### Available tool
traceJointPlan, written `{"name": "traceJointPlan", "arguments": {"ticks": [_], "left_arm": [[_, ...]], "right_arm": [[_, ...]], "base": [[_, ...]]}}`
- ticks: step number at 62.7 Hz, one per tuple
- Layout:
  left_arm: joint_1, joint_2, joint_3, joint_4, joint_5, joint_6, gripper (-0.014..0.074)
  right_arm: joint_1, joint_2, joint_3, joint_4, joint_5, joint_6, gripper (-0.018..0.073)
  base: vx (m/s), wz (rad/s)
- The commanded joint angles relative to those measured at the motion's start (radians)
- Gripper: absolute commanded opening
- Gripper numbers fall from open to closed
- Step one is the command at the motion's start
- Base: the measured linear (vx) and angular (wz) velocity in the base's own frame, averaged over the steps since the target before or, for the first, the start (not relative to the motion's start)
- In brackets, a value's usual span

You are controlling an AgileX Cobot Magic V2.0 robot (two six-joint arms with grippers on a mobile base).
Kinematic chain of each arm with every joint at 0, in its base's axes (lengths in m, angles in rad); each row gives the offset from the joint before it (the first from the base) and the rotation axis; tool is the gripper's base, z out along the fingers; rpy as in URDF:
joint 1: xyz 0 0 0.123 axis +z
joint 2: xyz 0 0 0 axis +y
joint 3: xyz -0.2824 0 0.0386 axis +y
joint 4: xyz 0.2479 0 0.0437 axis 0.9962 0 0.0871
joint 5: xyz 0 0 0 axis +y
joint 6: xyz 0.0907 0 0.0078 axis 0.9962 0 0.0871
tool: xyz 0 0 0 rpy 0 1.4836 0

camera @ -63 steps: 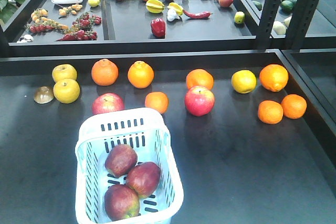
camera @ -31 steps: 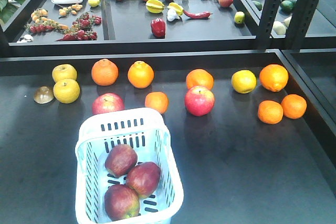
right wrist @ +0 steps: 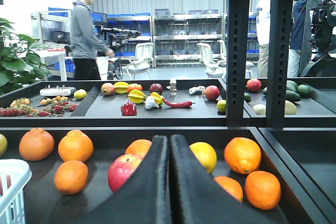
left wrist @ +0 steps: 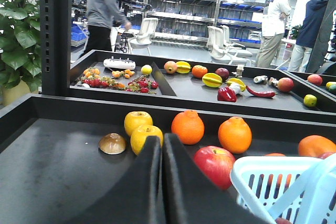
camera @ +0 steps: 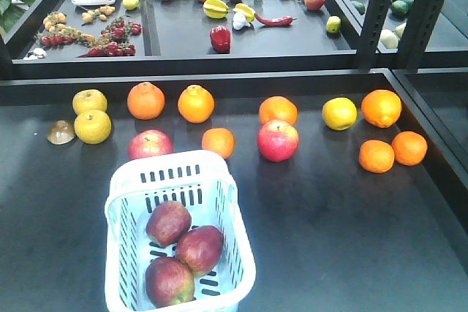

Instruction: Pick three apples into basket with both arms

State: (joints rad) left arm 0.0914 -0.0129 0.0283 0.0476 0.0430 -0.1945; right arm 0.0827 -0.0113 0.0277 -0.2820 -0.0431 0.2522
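While three apples (camera: 179,253) sit bunched in the basket (camera: 117,210), the left gripper (left wrist: 161,153) is pressed together just left of it; the right gripper (right wrist: 169,150), likewise closed and empty, is well right.

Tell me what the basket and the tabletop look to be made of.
The basket: pale blue-white plastic by the look, with moulded slots and a smooth, slightly glossy rim. The tabletop: black sheet, possibly painted metal or laminate, satin finish with soft, faint reflections under the fruit.
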Motion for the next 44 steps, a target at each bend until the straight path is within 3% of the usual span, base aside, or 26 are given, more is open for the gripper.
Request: {"name": "traceJointPlan", "arguments": {"ticks": [1,44], "left_arm": [[-0.001,-0.003,-0.032,-0.009,-0.072,-0.006,-0.0006],[-0.001,-0.003,-0.032,-0.009,-0.072,-0.006,-0.0006]], "right_arm": [[-0.005,-0.012,0.014,-0.002,-0.068,-0.009,-0.0005],[-0.005,-0.012,0.014,-0.002,-0.068,-0.009,-0.0005]], "base": [[0.0,0.0],[0.0,0.0]]}}
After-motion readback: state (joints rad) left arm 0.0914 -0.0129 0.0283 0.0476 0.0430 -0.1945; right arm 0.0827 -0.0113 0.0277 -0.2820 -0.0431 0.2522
